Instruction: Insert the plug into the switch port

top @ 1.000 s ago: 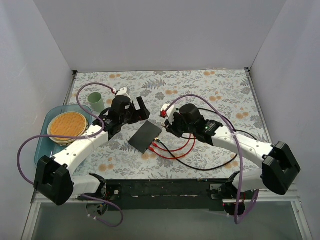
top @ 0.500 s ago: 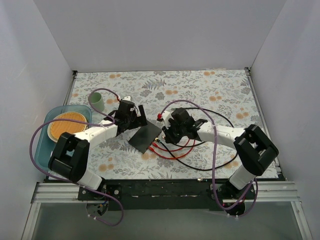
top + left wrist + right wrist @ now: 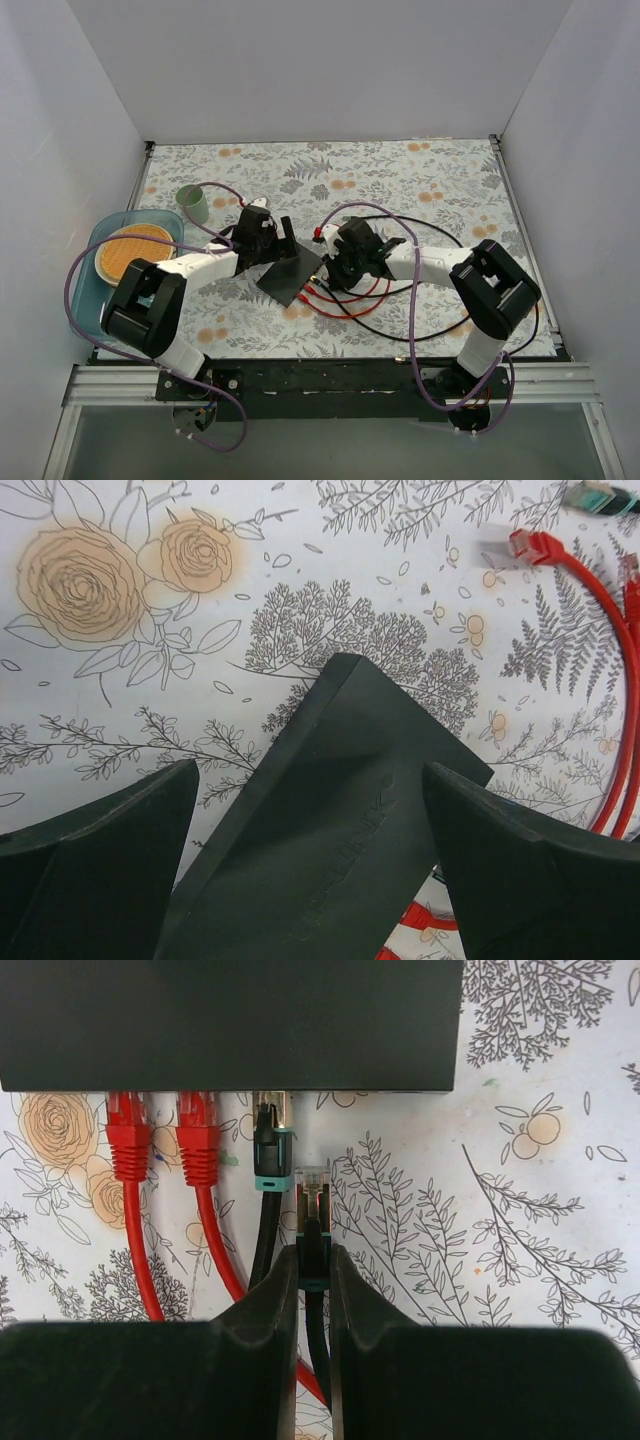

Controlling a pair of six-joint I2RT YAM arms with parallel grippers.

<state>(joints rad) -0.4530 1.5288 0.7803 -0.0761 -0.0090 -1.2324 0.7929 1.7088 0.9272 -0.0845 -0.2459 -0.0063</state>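
Observation:
The switch [image 3: 291, 272] is a flat black box lying on the flowered table. My left gripper [image 3: 273, 240] is open and straddles its far corner [image 3: 340, 810]; one finger [image 3: 100, 865] shows on each side of it. Whether they touch the box I cannot tell. My right gripper [image 3: 313, 1260] is shut on the plug [image 3: 313, 1195], which has a clear tip, a teal boot and a black cable. The plug points at the switch's socket edge [image 3: 300, 1085] and stops a short way from it. It sits just right of a black plug [image 3: 270, 1145] that is seated in a port.
Two red plugs [image 3: 165, 1135] sit in ports further left; their red cables [image 3: 350, 297] and a black cable [image 3: 400, 336] loop over the table near the right arm. A loose red plug end [image 3: 530, 548] lies beyond the switch. At the left stand a blue tray [image 3: 85, 290], a tan plate [image 3: 135, 250] and a green cup [image 3: 193, 204].
Both arms have dropped low. The left gripper has come down over the switch's far corner. The right gripper has brought the plug down near the socket edge.

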